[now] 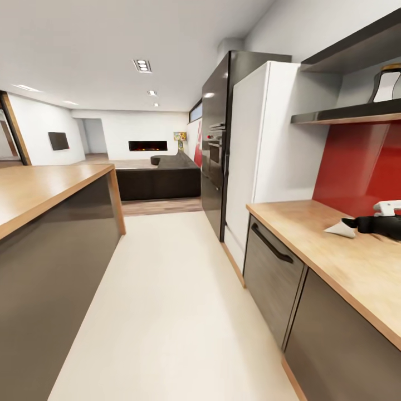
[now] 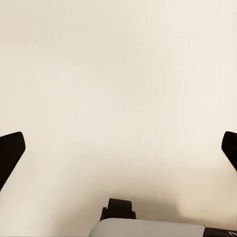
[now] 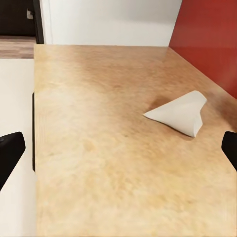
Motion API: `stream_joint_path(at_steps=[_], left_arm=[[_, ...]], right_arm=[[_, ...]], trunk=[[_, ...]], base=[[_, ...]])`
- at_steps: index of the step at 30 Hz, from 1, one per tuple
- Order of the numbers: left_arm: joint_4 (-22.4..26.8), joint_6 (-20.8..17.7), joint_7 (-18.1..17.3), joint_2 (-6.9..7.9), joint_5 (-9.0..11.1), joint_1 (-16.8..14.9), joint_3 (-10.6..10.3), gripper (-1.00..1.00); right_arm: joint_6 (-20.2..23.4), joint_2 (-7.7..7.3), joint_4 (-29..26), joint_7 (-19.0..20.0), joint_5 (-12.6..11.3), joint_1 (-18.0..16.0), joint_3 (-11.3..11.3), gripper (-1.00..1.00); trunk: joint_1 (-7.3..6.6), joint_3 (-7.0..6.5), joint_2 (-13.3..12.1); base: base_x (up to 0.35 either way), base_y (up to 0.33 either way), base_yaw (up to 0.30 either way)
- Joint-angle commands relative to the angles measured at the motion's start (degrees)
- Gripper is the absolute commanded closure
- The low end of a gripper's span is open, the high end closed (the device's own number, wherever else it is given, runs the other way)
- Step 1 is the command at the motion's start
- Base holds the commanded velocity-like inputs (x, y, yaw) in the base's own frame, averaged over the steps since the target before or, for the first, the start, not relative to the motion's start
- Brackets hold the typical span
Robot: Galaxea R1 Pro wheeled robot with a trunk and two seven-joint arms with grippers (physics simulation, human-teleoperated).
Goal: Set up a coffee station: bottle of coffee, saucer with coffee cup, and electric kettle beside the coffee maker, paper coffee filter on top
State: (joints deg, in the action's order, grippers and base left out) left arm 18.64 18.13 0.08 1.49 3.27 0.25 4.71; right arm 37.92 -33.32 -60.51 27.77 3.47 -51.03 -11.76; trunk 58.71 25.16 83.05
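White paper coffee filter (image 3: 180,112) lies on the table (image 3: 98,148), right gripper (image 3: 118,150) wide open, empty, near it. Left gripper (image 2: 118,148) gapes empty. Next it likely closes on the filter.

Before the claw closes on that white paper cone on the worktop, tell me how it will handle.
The paper coffee filter looks thin and folded, so it is probably floppy and may crumple under a hard pinch. It lies nearly flat on the kitchen countertop, so it probably slides when nudged. The right claw is open, nothing held.
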Motion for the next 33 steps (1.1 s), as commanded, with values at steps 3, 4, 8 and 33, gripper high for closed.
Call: stream_joint_path(at_steps=[3, 4, 8, 33], left_arm=[[0.08, 0.06, 0.01, 0.0, 0.34, 0.02, -0.05, -1.0], [0.08, 0.06, 0.01, 0.0, 0.34, 0.02, -0.05, -1.0], [0.08, 0.06, 0.01, 0.0, 0.34, 0.02, -0.05, -1.0], [0.1, 0.06, 0.01, 0.02, 0.34, 0.02, -0.05, -1.0]], right_arm=[[0.22, 0.01, -0.05, 0.44, 0.38, -0.04, -0.1, -1.0], [0.22, 0.01, -0.05, 0.44, 0.39, -0.04, -0.1, -1.0], [0.22, 0.01, -0.05, 0.44, 0.41, -0.04, -0.1, -1.0], [-7.4, 0.01, 10.72, -1.97, 2.48, -0.04, -0.12, -1.0]], trunk=[[0.02, 0.05, 0.03], [0.02, 0.05, 0.03], [0.02, 0.05, 0.03], [0.02, 0.05, 0.03]], base=[[0.211, 0.0, 0.0], [0.253, 0.0, 0.0], [0.098, 0.0, 0.0], [0.067, -0.017, 0.0]])
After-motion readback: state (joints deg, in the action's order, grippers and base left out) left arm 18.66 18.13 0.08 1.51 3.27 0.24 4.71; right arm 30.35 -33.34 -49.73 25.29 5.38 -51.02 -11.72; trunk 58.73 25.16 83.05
